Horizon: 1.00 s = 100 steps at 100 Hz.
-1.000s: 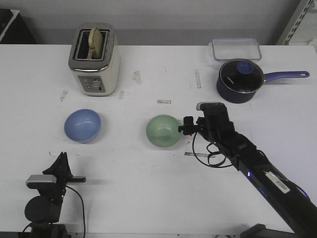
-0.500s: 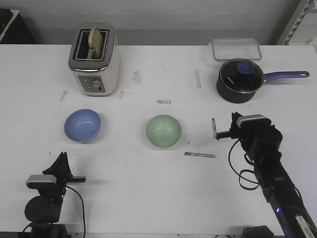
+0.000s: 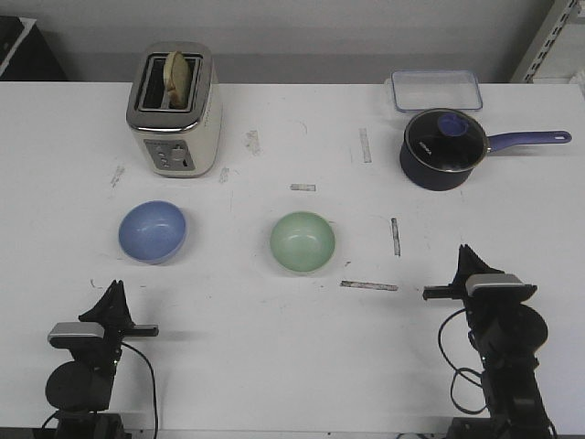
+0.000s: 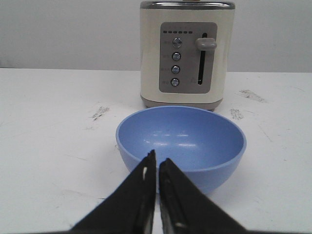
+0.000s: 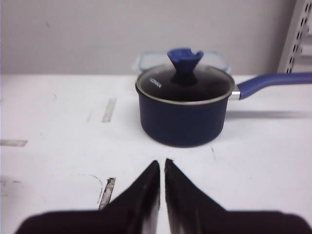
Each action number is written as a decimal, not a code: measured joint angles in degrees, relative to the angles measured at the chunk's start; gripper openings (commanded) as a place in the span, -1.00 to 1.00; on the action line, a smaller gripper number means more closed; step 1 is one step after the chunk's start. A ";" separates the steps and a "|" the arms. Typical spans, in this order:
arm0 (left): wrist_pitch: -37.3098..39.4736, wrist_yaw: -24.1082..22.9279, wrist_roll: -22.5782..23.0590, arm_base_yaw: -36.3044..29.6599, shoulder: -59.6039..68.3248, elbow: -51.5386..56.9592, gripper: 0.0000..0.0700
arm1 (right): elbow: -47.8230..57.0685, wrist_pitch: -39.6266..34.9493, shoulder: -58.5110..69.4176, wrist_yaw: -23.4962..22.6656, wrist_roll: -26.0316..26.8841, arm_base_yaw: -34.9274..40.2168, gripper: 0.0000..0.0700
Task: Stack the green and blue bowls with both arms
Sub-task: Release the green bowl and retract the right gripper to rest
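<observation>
The blue bowl (image 3: 153,230) sits upright on the white table at the left. The green bowl (image 3: 303,241) sits upright near the middle, apart from it. My left gripper (image 3: 113,291) rests low at the front left, just short of the blue bowl, shut and empty. In the left wrist view the blue bowl (image 4: 195,131) is right beyond the closed left gripper (image 4: 157,158). My right gripper (image 3: 467,253) is at the front right, far from the green bowl, shut and empty. In the right wrist view the right gripper (image 5: 162,163) points at the saucepan, and no bowl shows there.
A cream toaster (image 3: 174,110) with bread stands behind the blue bowl, also in the left wrist view (image 4: 185,53). A dark blue lidded saucepan (image 3: 443,151) with its handle to the right and a clear lidded box (image 3: 436,90) are at the back right. Tape strips (image 3: 368,285) lie on the table.
My right arm has pulled back from the green bowl's right rim to the front right and folded low. The green bowl stayed in place. The left arm has not moved.
</observation>
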 measured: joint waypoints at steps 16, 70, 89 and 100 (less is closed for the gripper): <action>0.00 -0.02 0.00 0.00 0.00 0.00 -0.99 | -0.09 -6.12 -7.39 0.02 0.00 0.00 -0.97; 0.04 0.00 0.28 0.00 0.00 0.00 -0.99 | -0.09 -4.31 -18.99 0.02 0.00 -0.07 -0.97; 1.49 0.00 6.19 0.00 0.00 0.00 -0.99 | -0.09 -4.15 -19.12 0.02 0.00 -0.07 -0.97; 1.40 0.00 7.43 0.00 0.00 0.00 -0.99 | -0.09 -4.15 -19.12 0.02 0.00 -0.07 -0.97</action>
